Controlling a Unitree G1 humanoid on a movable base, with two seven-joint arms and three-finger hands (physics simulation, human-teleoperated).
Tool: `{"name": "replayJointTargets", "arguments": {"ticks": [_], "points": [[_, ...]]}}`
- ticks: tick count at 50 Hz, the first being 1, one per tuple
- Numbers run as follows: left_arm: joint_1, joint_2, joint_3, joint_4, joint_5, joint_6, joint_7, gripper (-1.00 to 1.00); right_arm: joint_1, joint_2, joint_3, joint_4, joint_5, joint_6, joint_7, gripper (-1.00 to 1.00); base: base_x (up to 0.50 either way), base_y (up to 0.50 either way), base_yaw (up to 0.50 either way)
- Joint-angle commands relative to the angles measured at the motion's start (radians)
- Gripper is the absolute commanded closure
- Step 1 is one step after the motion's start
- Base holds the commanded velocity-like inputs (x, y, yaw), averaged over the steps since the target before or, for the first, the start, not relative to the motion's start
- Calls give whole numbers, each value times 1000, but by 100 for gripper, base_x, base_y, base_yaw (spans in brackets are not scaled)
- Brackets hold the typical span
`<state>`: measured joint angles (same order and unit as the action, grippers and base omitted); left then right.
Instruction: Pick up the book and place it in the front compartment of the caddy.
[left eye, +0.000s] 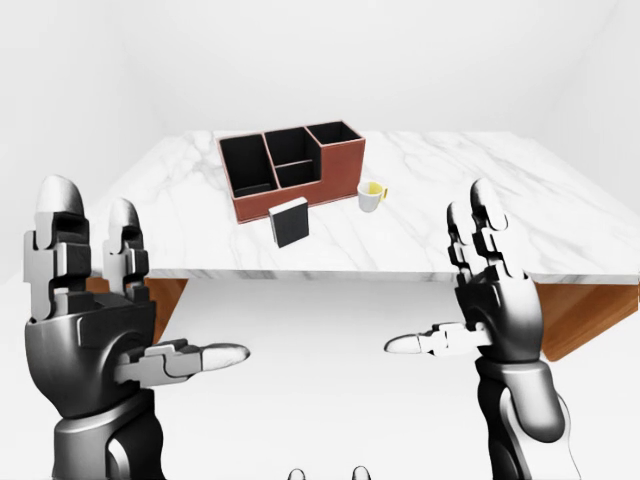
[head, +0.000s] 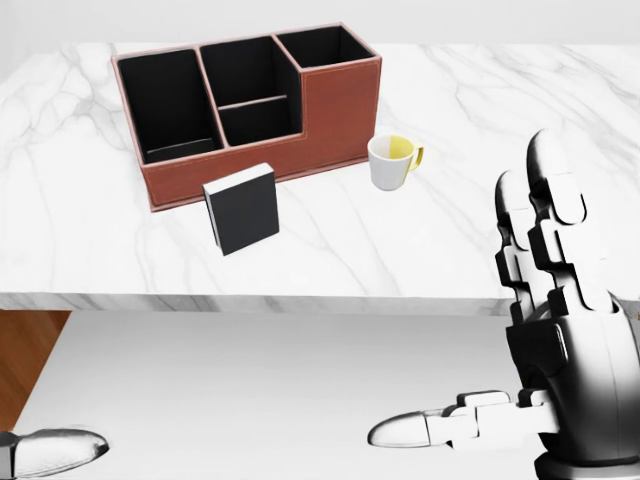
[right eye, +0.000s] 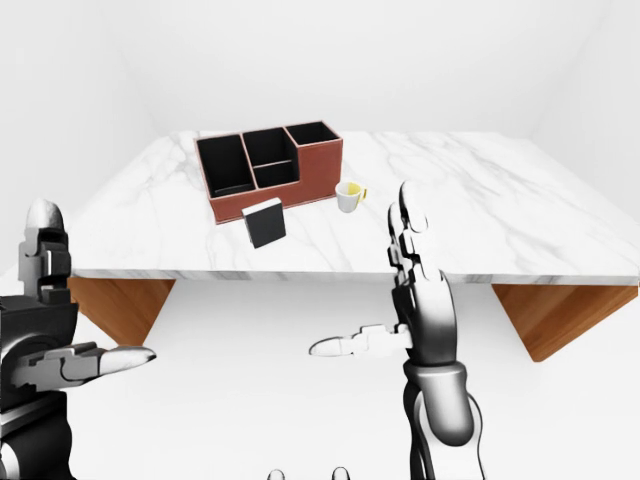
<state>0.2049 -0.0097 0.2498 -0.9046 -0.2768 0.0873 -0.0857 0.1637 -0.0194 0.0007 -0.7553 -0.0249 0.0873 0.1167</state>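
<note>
No readable labels: black hardcover book (head: 241, 208) stands near the brown leather caddy (head: 250, 110); left hand (left eye: 95, 320) and right hand (left eye: 490, 300) both spread, empty.

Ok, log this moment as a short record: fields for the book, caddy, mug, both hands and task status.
book: black, standing upright on the marble table, just below the caddy in the head view, not held
caddy: red-brown with black compartments, holds no book
mug: white, yellow inside, right of the caddy, handle to the right
left hand: open, fingers up, short of the table edge
right hand: open, fingers up, short of the table edge
task status: book not yet picked up
</note>
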Motion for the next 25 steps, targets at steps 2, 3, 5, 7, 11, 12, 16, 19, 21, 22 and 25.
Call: {"name": "replayJointTargets", "arguments": {"ticks": [2, 3, 5, 7, 11, 12, 16, 19, 21, 22, 25], "points": [[-22, -10, -4, 56, 35, 0, 2, -100, -9, 2, 28, -14, -50, 0, 13, -100, 0, 0, 50], [-23, -10, -3, 57, 36, 0, 1, -100, -9, 2, 29, -13, -52, 0, 14, -100, 0, 0, 50], [-25, -10, 1, 57, 32, 0, 3, -100, -9, 3, 32, -6, -55, 0, 14, -100, 0, 0, 50], [-24, -11, 0, 58, 31, 0, 2, -100, -8, 3, 35, 4, -57, 0, 13, -100, 0, 0, 50], [-24, -11, 0, 60, 30, 0, 4, -100, -7, 1, 41, 13, -69, 0, 15, -100, 0, 0, 50], [-27, -10, 4, 56, 26, 0, 6, -100, -7, 0, 41, 14, -70, 0, 17, -100, 0, 0, 50], [-30, -9, 8, 66, 24, 0, 6, -100, -8, 2, 40, 25, -74, 0, 14, -100, 0, 0, 50], [-26, -10, 4, 65, 26, 0, 6, -100, -8, 4, 42, 28, -75, 0, 13, -100, 0, 0, 50], [-27, -10, 4, 67, 24, 0, 5, -100, -10, 5, 41, 25, -73, 0, 13, -100, 0, 0, 50], [-27, -10, 4, 74, 26, 0, 4, -100, -13, 5, 38, 27, -77, 0, 7, -100, 0, 0, 50], [-29, -9, 9, 74, 21, 0, 6, -100, -13, 3, 44, 25, -85, 0, 7, -100, 1, 0, 50]]}}
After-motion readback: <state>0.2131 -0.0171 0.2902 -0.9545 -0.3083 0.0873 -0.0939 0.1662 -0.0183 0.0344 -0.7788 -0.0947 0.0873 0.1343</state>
